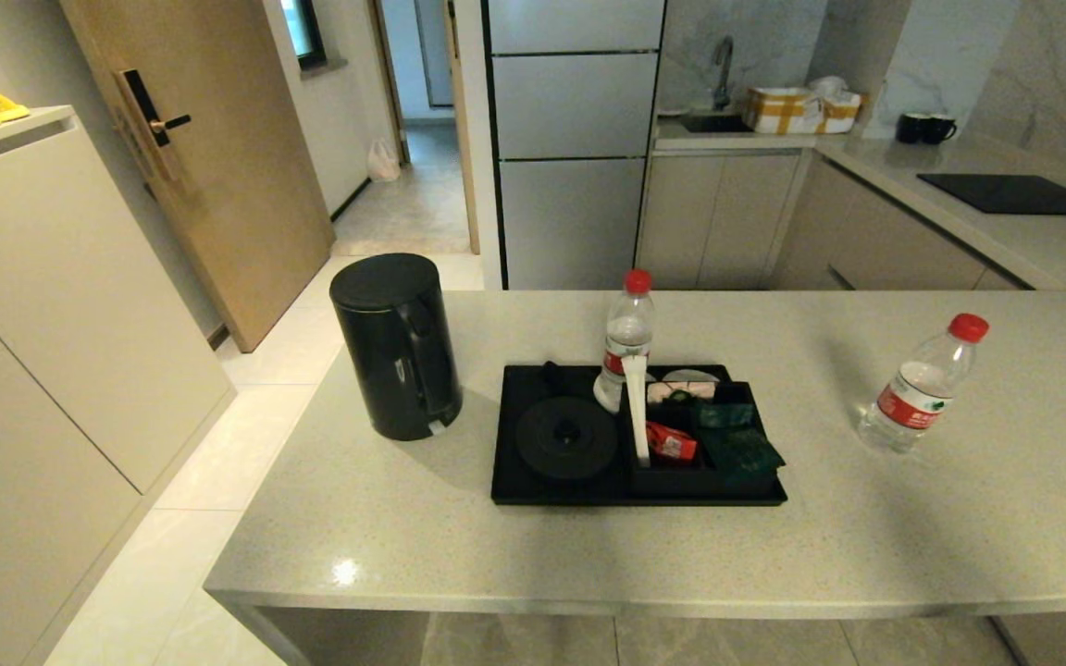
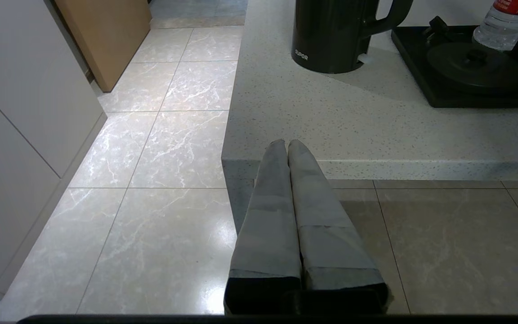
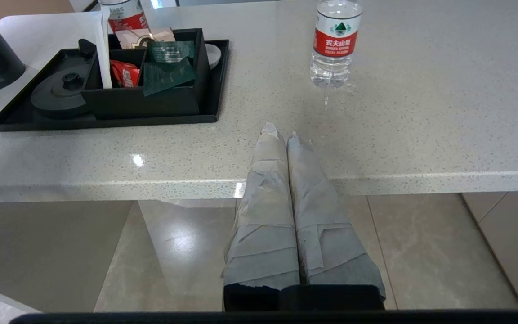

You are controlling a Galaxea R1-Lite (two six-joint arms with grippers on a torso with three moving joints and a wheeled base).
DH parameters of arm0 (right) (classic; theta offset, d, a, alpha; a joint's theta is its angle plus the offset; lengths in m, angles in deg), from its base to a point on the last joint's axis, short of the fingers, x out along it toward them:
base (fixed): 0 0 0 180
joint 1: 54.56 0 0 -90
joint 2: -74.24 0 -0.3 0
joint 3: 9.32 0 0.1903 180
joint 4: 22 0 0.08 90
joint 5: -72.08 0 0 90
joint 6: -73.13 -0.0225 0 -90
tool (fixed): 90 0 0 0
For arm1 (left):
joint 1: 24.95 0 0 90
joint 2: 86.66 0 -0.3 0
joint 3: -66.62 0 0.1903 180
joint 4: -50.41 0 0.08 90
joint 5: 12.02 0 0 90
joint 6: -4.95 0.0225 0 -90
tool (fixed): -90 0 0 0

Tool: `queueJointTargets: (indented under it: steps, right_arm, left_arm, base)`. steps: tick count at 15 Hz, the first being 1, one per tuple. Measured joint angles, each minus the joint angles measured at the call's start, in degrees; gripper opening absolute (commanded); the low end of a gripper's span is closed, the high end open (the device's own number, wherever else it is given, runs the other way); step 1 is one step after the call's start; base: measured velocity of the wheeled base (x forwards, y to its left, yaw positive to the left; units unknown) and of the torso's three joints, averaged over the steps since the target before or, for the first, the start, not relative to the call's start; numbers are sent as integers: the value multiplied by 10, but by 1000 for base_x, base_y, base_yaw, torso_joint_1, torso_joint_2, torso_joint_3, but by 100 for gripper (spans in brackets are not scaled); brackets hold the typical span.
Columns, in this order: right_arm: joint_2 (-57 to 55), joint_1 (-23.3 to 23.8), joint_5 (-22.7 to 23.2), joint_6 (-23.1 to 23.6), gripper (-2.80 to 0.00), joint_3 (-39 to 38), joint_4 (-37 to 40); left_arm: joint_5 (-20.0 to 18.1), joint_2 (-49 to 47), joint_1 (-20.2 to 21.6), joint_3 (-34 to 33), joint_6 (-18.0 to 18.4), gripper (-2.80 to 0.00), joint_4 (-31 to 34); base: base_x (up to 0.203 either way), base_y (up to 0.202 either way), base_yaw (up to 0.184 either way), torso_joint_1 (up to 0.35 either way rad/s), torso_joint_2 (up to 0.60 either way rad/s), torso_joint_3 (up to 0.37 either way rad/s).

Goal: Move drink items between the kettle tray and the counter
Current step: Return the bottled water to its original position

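Observation:
The tall black kettle [image 1: 396, 347] [image 2: 335, 33] stands on the speckled counter [image 1: 588, 546] just left of the black kettle tray [image 1: 514, 490] [image 3: 11, 121]. The tray's round base [image 1: 566, 438] [image 2: 472, 67] is bare. One red-capped water bottle [image 1: 626, 338] stands at the tray's back, beside the sachet box [image 1: 709, 435]. A second bottle [image 1: 922, 384] [image 3: 334, 42] stands on the counter to the right. My left gripper [image 2: 287, 143] is shut and empty at the counter's near left corner. My right gripper [image 3: 281, 133] is shut and empty over the near edge, in front of the second bottle.
Sachets and a white stick fill the sachet box [image 3: 151, 67]. A second counter with an inset black cooktop [image 1: 1019, 194] lies at the back right, with a sink to its left. Tiled floor [image 2: 151, 157] and a wooden door [image 1: 209, 157] are to the left.

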Motion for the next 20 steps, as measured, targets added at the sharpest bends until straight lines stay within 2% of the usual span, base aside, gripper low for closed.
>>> queueJointTargets:
  steps: [6,9,11,15,17,18,20]
  right_arm:
    - [0,0,0,1,-280,1,1]
    - [-3,0,-1,-3,-280,20,32]
    - [-36,0,-1,-39,-280,84,52]
    - [-210,-1,9,-143,-280,326,117]
    - [-298,-4,39,-152,-280,406,195]
    - [-341,-4,52,-143,0,426,240]
    - [-425,-6,61,-93,0,429,286]
  left_arm:
    - [0,0,0,0,0,-280,0]
    - [0,0,0,0,0,-280,0]
    - [0,0,0,0,0,-280,0]
    - [0,0,0,0,0,-280,0]
    - [0,0,0,0,0,-280,0]
    - [0,0,0,0,0,-280,0]
    - [0,0,0,0,0,-280,0]
  base:
    - [0,0,0,0,0,0]
    - [0,0,0,0,0,0]
    - [0,0,0,0,0,0]
    - [0,0,0,0,0,0]
    - [0,0,0,0,0,0]
    - [0,0,0,0,0,0]
    - [0,0,0,0,0,0]
